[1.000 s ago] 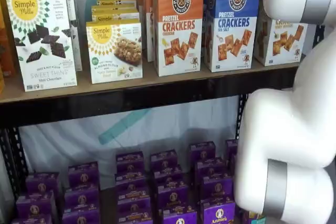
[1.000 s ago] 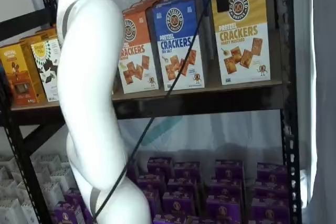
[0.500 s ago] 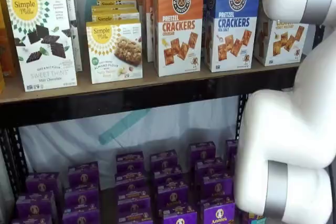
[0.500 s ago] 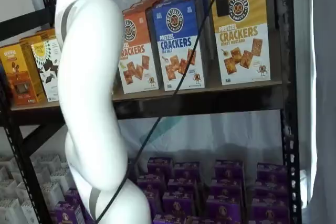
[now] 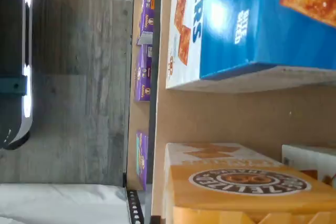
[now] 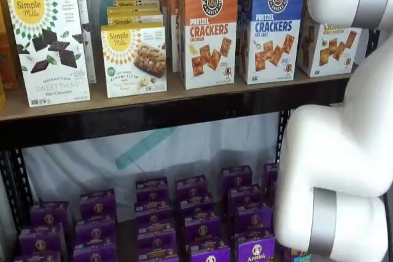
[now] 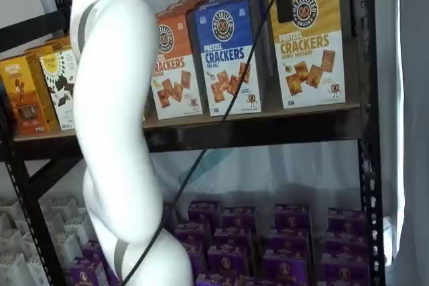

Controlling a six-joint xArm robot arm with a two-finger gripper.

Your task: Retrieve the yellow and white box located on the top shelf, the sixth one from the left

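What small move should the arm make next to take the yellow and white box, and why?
Probably finish closing on the yellow and white box and lift it slightly. One black finger sits against its upper front, and its base still sits on the top shelf; the grip itself cannot be confirmed.

My arm's white elbow (image 6: pixel 344 151) covers part of the yellow and white box (image 6: pixel 325 47) in a shelf view. I see one black finger (image 7: pixel 284 1) of the gripper (image 7: pixel 284 5), so I cannot tell its opening. The wrist view crops the blue-and-white crackers box (image 5: pixel 252 19).
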